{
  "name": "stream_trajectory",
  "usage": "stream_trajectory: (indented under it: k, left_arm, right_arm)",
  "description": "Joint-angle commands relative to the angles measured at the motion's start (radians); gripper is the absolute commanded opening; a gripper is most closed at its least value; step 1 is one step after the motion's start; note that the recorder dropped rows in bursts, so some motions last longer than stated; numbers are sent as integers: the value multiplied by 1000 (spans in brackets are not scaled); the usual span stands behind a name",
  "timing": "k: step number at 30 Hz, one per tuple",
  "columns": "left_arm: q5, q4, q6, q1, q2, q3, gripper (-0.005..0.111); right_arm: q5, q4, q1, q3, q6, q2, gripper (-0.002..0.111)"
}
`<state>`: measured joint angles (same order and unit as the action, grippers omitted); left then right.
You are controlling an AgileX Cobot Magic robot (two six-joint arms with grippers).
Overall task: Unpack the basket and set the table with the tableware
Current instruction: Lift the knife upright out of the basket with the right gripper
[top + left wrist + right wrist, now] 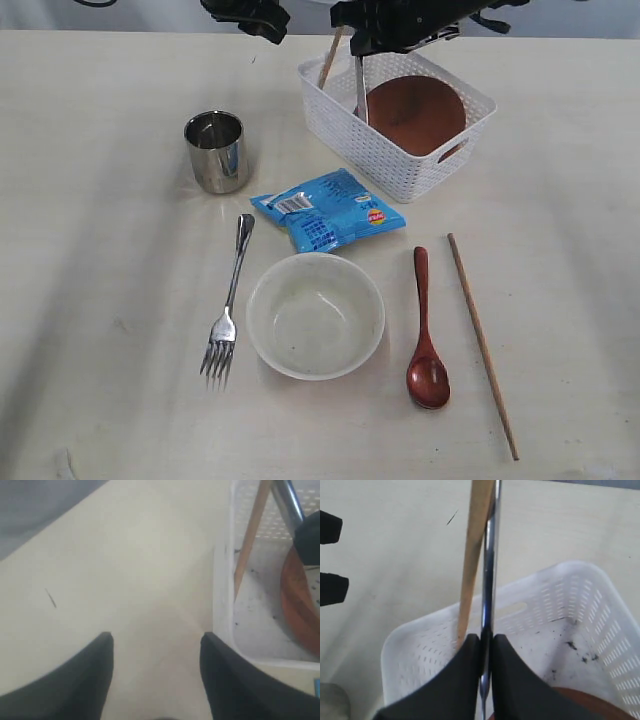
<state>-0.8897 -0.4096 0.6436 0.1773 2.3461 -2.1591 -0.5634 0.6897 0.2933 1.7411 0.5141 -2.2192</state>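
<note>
Pale beige surface [100, 400] fills the scene, and most of the setting is already laid out on it. Nearest lie one fork [229, 305], one cream bowl [315, 318], one red-brown spoon [424, 330] and a lone chopstick [482, 345], side by side with their long axes running near to far. Beyond them are one blue packet [328, 210] and one steel cup [216, 150]. Farther back sits the single white basket [380, 160], holding one brown plate [415, 115], one knife [487, 605] and a second chopstick [472, 555], which makes two chopsticks in all.

The right pincer [486, 640] is clamped together on the knife from above. The knife stands almost upright, its long axis passing up between the jaws and its lower end inside the basket. The second chopstick leans just beside it in the same corner, so a lift probably needs to follow the knife's own axis to avoid dragging it.

The left pincer [156, 645] hangs with jaws apart and nothing between them, over bare surface just outside the basket wall.
</note>
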Motion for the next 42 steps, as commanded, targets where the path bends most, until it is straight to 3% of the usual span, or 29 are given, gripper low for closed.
stream_trajectory:
  k: [1, 8, 23, 29, 34, 36, 42]
  left_arm:
    - [9, -15, -1, -2, -6, 4, 50]
    - [9, -17, -1, -2, -6, 4, 50]
    - [-15, -48, 9, -2, -6, 4, 50]
    - [-136, -305, 144, -25, -6, 4, 38]
    - [-254, -466, 169, -80, -8, 4, 38]
    - [-331, -622, 238, -99, -8, 6, 38]
    - [-331, -990, 399, -114, -8, 50, 38]
  right_arm:
    - [-45, -34, -26, -5, -34, 25, 0]
    - [-128, -185, -77, -5, -163, 35, 0]
    - [-220, -286, -82, -22, -199, 114, 0]
    - [-171, -296, -82, -122, -164, 197, 0]
    - [-121, -261, -82, -251, -115, 333, 0]
    - [-130, -143, -81, -284, -8, 372, 0]
    - [-150, 162, -81, -383, 315, 430, 0]
